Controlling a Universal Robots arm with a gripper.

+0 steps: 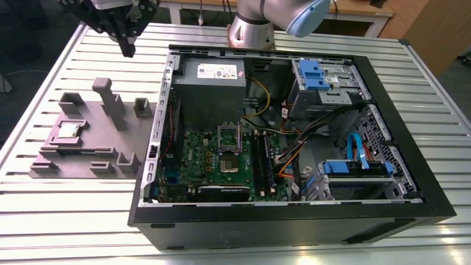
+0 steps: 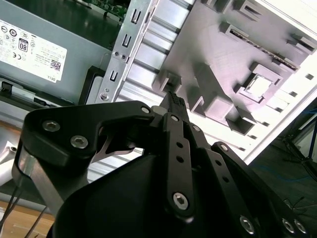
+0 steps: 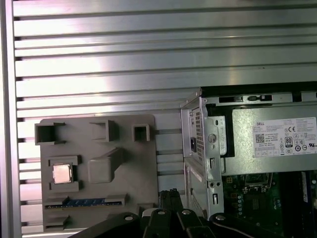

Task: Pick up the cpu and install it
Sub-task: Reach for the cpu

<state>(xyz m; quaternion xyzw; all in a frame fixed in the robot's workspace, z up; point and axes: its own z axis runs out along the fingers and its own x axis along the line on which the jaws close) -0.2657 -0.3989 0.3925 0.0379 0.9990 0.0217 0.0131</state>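
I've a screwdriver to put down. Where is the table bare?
Bare table lies between tray and near edge, beyond the tray below the gripper, and on the exterior view's right of the case. Crowded: the tray's blocks, the case's inside.

1. The place looks like a robotics lab or test workshop.
2. A robot arm (image 1: 254, 25) stands at the far edge of a slatted aluminium table (image 1: 66, 221).
3. An opened desktop computer case (image 1: 294, 226) lies on the table beside a moulded parts tray (image 1: 77, 165).
4. Wooden desks (image 1: 353, 11) stand behind the table.
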